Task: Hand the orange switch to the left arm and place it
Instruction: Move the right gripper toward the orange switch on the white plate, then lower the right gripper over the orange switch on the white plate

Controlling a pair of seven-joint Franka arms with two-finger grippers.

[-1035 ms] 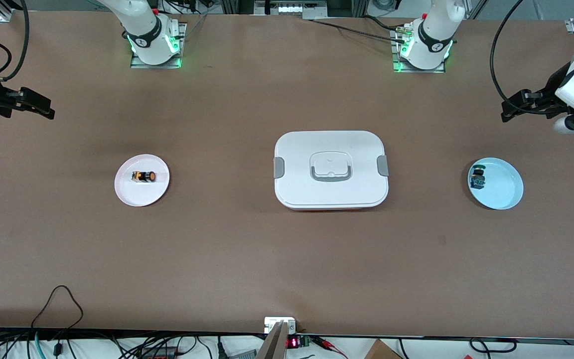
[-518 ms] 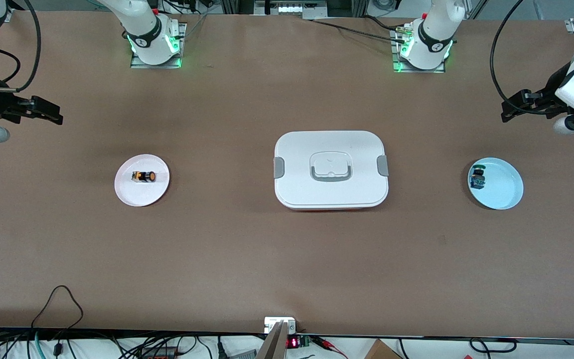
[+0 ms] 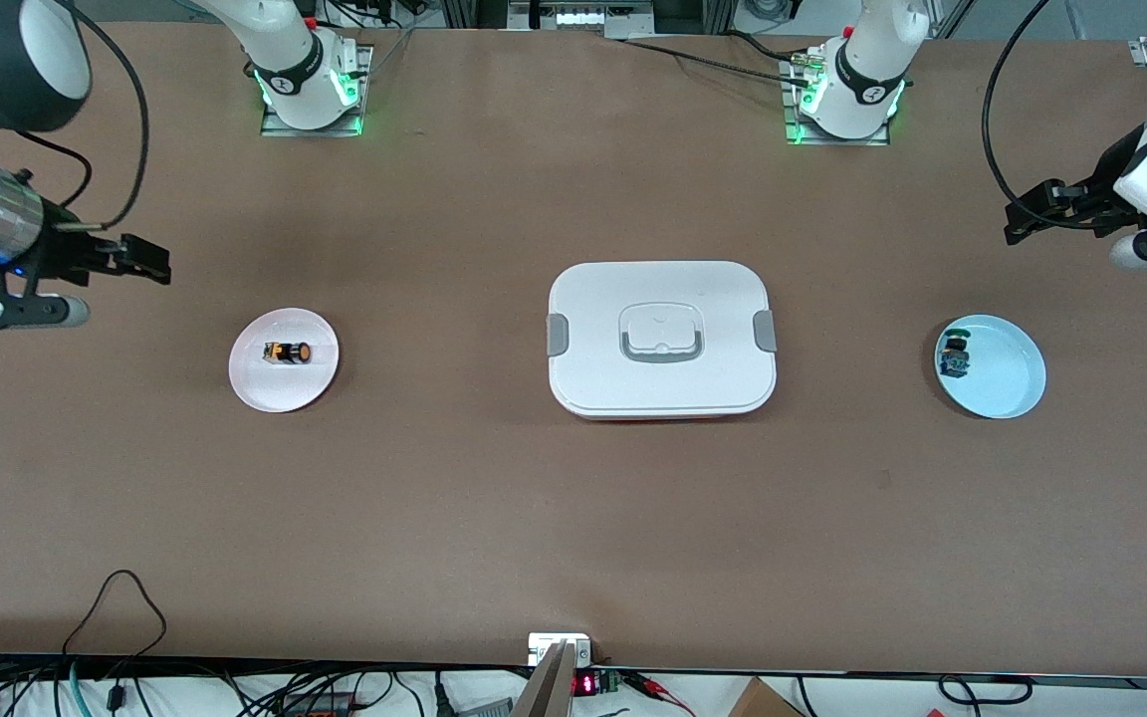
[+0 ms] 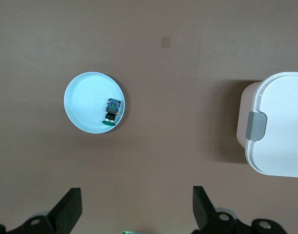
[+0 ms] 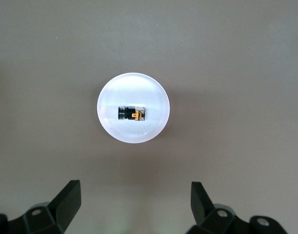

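Step in hand looks like the approach for the first pick; nothing grasped yet.

Right end effector [image 3: 150,266] is up in the air over bare tabletop [image 3: 494,518] at the right arm's end, fingers spread wide, holding nothing. The orange switch [image 3: 290,353] lies on its side on the white plate [image 3: 270,393]. In the right wrist view the plate and switch [image 5: 131,114] sit centred ahead of the open fingers [image 5: 68,197], well apart from them. So it is lined up in aim but not over the part.

Left end effector [image 3: 1027,214] hangs over the tabletop at the left arm's end, also wide and empty; that arm appears to be waiting. The blue plate [image 3: 1017,383] is near it, below its line, carrying the green-and-blue switch [image 3: 954,356], which is not the target.

The box [image 3: 661,339] sits mid-tabletop between the two plates, lid on, directly on the straight line from one plate to the other.

Next move, my read: bring the right end effector over the white plate, descend, and close across the switch's short axis. It's small and round-bodied, so it may roll if the fingers land off-centre. The handover to the left arm then has to happen clear of the box, above it or around it.

Count: 2 arms, 2 end effectors, 2 plates, 2 switches (1 orange, 1 green-and-blue), 1 box.
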